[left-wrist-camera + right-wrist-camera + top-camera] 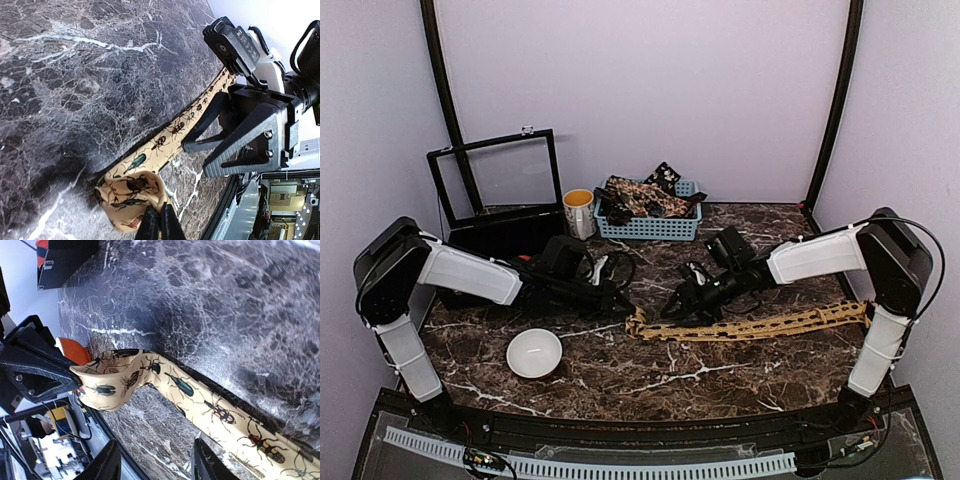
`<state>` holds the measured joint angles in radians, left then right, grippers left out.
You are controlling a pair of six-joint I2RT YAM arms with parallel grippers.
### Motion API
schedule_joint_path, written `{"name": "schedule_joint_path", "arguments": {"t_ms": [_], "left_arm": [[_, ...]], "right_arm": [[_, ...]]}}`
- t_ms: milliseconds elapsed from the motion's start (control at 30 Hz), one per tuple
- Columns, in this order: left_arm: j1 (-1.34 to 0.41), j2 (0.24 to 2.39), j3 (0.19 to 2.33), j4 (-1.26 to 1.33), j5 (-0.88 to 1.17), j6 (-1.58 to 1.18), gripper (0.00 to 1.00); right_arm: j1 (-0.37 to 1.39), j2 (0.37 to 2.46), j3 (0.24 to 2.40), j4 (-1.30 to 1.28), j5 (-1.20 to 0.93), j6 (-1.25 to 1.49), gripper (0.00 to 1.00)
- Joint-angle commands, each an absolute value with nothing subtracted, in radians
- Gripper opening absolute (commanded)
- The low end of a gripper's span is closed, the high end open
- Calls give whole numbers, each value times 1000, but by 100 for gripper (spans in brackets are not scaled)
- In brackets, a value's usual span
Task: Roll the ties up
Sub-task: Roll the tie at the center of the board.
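A mustard-tan tie (770,325) printed with beetles lies flat along the dark marble table (720,380), running from the centre to the right edge. Its left end is folded over into a small loop (130,192). My left gripper (160,227) is shut on that folded end, low over the table (628,314). Just to the right, my right gripper (672,308) is open, its fingers (205,465) spread above the strip (210,405) with nothing between them. In the left wrist view its open jaws hang over the tie (197,159). Dark printed ties (640,197) are heaped in the basket.
A pale blue basket (650,228) stands at the back centre with a white mug (578,212) to its left. A black box with a raised glass lid (498,190) is at the back left. A white bowl (535,352) sits front left.
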<state>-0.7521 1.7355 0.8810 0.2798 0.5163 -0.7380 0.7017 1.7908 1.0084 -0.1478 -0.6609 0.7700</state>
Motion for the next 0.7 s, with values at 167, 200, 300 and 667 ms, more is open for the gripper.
{"name": "schedule_joint_path", "arguments": {"t_ms": [167,200,300,667], "left_arm": [[-792,1843,973,381,537,-795,0],[-794,1855,980,387,541,-799,0],[-796,1894,997,407,558,-816,0],[-796,1966,994,454,574,-881,26]], "right_arm": [[693,1758,955,-52,-704,816,53],[691,1761,954,-50,-705,818,53],[692,1774,956,-46,-709,821,52],[692,1814,989,-53,-724,816,47]]}}
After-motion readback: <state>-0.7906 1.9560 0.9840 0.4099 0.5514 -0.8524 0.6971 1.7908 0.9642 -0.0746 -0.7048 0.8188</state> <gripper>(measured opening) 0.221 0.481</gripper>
